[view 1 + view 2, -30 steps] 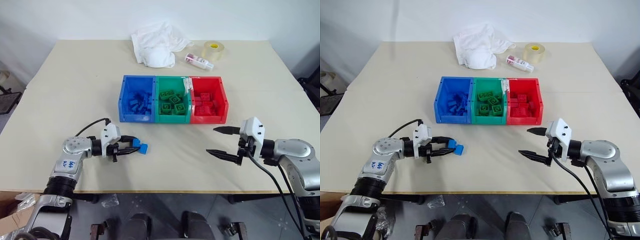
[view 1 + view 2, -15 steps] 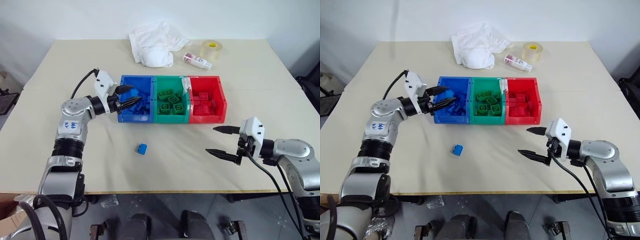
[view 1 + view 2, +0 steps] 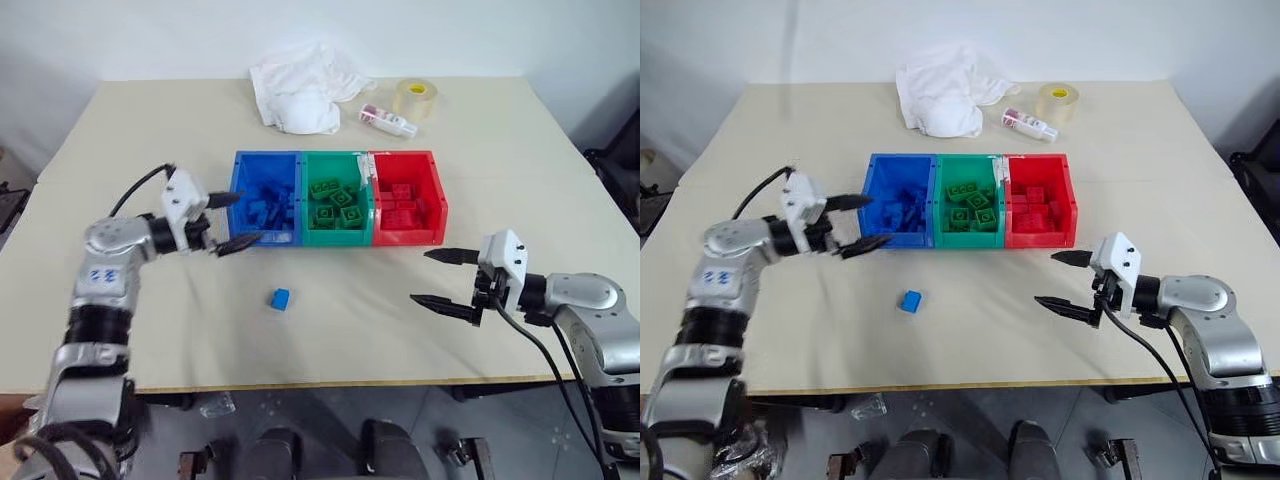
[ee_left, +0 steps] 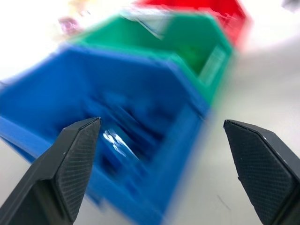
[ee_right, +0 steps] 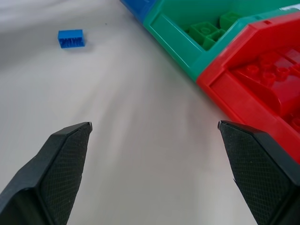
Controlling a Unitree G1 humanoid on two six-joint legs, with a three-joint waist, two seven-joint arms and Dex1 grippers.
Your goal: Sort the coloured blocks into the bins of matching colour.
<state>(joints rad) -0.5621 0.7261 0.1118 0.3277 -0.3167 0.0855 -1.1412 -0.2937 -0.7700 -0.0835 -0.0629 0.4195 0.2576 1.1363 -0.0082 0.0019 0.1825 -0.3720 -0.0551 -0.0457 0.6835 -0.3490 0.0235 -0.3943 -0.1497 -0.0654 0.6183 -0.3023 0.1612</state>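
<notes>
Left eye view — bins (image 3: 338,236) run left-right, lone blue block (image 3: 281,298) lies before them, both pincers spread.

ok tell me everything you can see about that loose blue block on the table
The loose blue block is a small, boxy toy brick of bright blue plastic, lying alone on the beige table in front of the blue bin. Nothing touches it but the tabletop; both grippers are clear of it. In the right wrist view it shows a ribbed side face.
</notes>
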